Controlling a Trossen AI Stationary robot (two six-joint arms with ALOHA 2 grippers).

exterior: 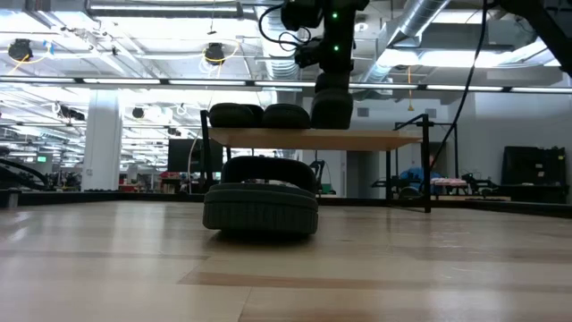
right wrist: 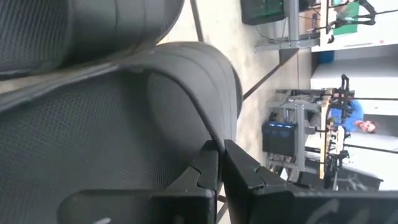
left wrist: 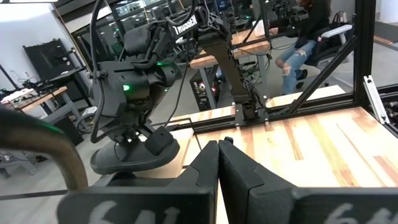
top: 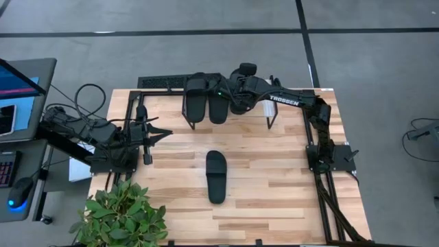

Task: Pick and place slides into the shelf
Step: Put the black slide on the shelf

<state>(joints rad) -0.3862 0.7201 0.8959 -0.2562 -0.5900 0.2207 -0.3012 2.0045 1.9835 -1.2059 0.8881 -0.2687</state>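
The shelf (top: 269,112) stands at the table's far edge, its light wood top (exterior: 357,139) on thin black legs. Three black slides lie side by side on the top: two (top: 195,101) farther left, the third (top: 218,106) under my right gripper (top: 232,96), which is shut on it. A fourth slide (top: 216,176) lies sole down on the middle of the table and fills the low view's foreground (exterior: 261,204). I see no fifth slide. My left gripper (top: 164,134) waits shut near the table's left edge, touching nothing. My right gripper (right wrist: 221,152) pinches the side rim of the slide's sole (right wrist: 217,132) between its two fingers, coming from above. The slide lies flat on the shelf top, close beside the other slides (right wrist: 81,25).
A potted plant (top: 122,216) stands at the near left corner. Black frame rails (top: 322,199) run along the table's right side. A desk with a laptop and a mouse is off the left edge. People sit in the room beyond the table. Bare wood (top: 274,192) surrounds the middle slide.
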